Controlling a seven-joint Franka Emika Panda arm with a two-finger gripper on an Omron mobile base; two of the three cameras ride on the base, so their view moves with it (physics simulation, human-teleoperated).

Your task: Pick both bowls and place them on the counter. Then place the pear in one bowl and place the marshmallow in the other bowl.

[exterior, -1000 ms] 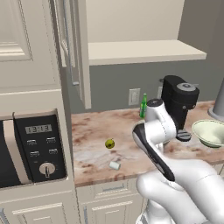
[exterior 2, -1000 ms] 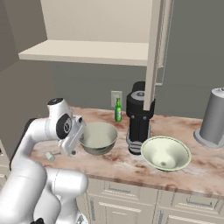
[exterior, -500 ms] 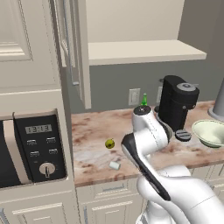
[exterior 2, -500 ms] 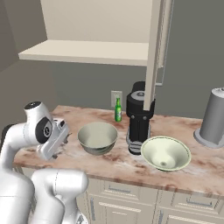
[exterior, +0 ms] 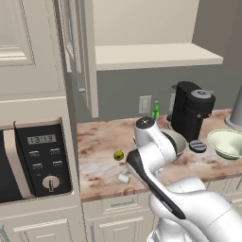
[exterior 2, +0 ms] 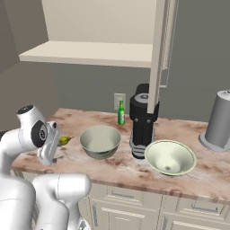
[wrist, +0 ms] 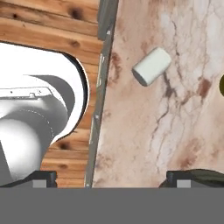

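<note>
Cream cabinets [exterior: 28,52], grey wall [exterior 2: 90,90], built-in microwave [exterior: 35,160].

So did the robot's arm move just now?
Yes. In the right base view the gripper has swung left, away from the grey-green bowl it was beside, toward the pear.

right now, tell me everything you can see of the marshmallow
The marshmallow is a small white stubby cylinder with a matte, soft look, lying on its side on the pinkish marbled counter close to the front edge. In the left base view it sits in front of the pear, apart from it. Nothing touches it but the counter. The open gripper hangs above the counter edge, not on the marshmallow.
</note>
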